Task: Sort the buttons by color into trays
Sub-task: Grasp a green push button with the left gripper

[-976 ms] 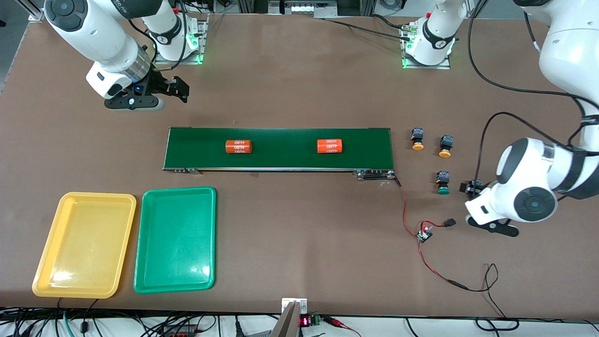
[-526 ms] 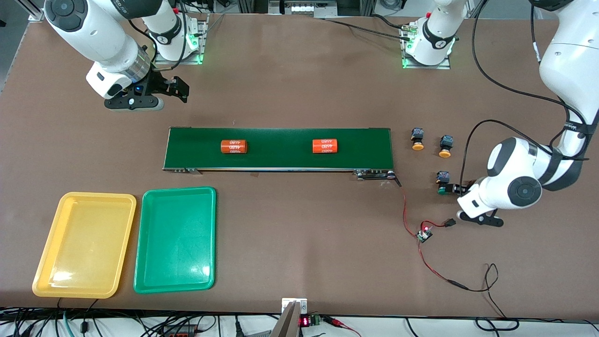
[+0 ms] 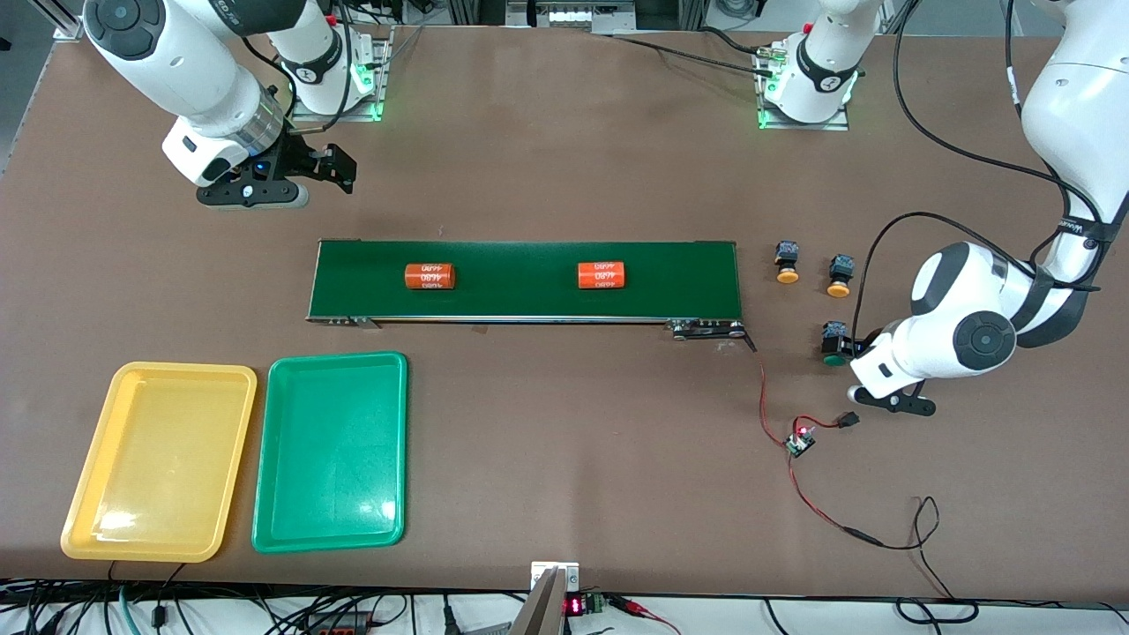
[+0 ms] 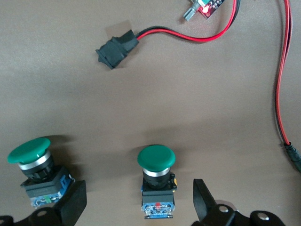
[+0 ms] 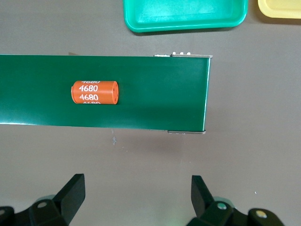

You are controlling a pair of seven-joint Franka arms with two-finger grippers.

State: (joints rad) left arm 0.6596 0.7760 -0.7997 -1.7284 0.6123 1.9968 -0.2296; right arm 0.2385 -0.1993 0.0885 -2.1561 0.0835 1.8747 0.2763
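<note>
The brown counter (image 3: pixel 547 423) carries a long dark-green belt (image 3: pixel 520 280) across its middle. Toward the right arm's end, nearer the front camera than the belt, a yellow tray (image 3: pixel 159 463) and a green tray (image 3: pixel 331 451) lie side by side. Below the open left gripper (image 4: pixel 140 202), two green-capped buttons (image 4: pixel 156 181) rest on the counter, one between its fingers. Two yellow-capped buttons (image 3: pixel 786 261) lie nearby, with a red-and-black wire (image 3: pixel 798 441).

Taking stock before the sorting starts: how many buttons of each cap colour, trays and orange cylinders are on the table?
Yellow-capped buttons: 2
Green-capped buttons: 2
Trays, one yellow, one green: 2
Orange cylinders: 2
Total: 8
</note>
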